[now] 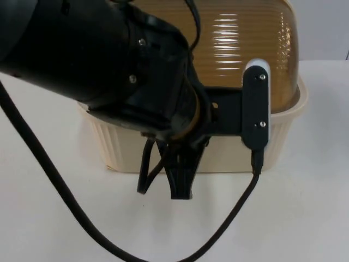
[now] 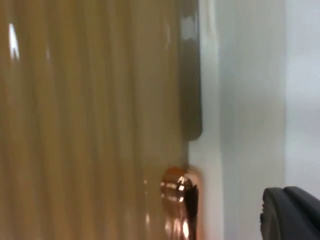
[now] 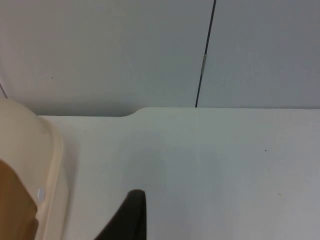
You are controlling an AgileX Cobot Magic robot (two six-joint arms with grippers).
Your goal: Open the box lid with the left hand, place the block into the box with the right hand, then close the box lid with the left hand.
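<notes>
The box (image 1: 283,136), cream with ribbed walls, sits on the white table (image 1: 305,218) with its amber ribbed lid (image 1: 245,49) down over it. In the top view the left arm (image 1: 92,60) reaches over the box's front, and its claw (image 1: 180,180) hangs down in front of the front wall; whether its fingers are apart or together cannot be told. The left wrist view lies close to the lid (image 2: 90,120), with a shiny copper-coloured knob (image 2: 180,200) at the lid's edge beside the cream rim (image 2: 210,150) (one black fingertip (image 2: 290,215) stands just off the rim). In the right wrist view the right claw's fingertip (image 3: 127,217) is over bare table (image 3: 225,170) beside a corner of the box (image 3: 35,165), the grey wall (image 3: 100,50) beyond; its state cannot be told either.
</notes>
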